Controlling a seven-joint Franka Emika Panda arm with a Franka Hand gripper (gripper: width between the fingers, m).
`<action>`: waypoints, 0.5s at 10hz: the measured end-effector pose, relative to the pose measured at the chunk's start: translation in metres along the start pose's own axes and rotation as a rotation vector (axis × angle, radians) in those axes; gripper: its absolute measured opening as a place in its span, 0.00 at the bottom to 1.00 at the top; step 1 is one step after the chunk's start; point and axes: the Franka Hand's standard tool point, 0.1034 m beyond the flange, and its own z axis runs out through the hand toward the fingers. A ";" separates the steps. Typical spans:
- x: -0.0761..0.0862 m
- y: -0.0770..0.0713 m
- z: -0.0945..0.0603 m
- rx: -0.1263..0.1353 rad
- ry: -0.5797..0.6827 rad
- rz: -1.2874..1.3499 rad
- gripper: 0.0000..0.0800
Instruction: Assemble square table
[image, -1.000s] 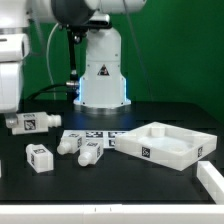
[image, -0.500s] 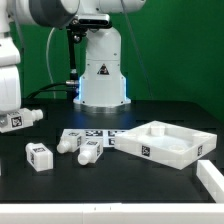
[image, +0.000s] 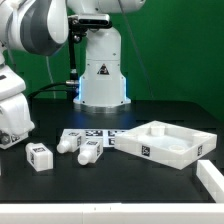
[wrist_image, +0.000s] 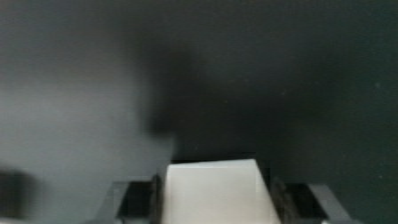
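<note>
The pincer (wrist_image: 214, 206) is closed on a white leg (wrist_image: 214, 180). In the wrist view the block sits squarely between the two dark fingers (wrist_image: 134, 202), and as far as I can make out it touches both. In the exterior view the hand hangs low over the table (image: 130, 182) at the far left edge, and the leg shows partly below it there. The square panel (image: 165, 143) lies on the exterior view's right, rim up, well apart from the pincer. Three other legs (image: 88, 152) lie loose between hand and panel, just beside the marker board (image: 97, 133).

I judge these parts to be stiff, light plastic with smooth faces. There is no give under the fingers, so a leg could twist or slide if gripped off-centre. I would hold it across its chunky body, flat sides against the pads, leaving the end that meets the corner hole free. The panel looks just as light — I expect it to skate on the table when a leg is pressed into it, so go in gently
</note>
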 end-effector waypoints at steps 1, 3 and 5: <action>-0.001 0.001 0.000 0.000 0.000 0.013 0.36; -0.002 0.000 0.000 0.003 0.000 0.016 0.36; -0.002 -0.001 -0.001 0.003 -0.002 0.080 0.71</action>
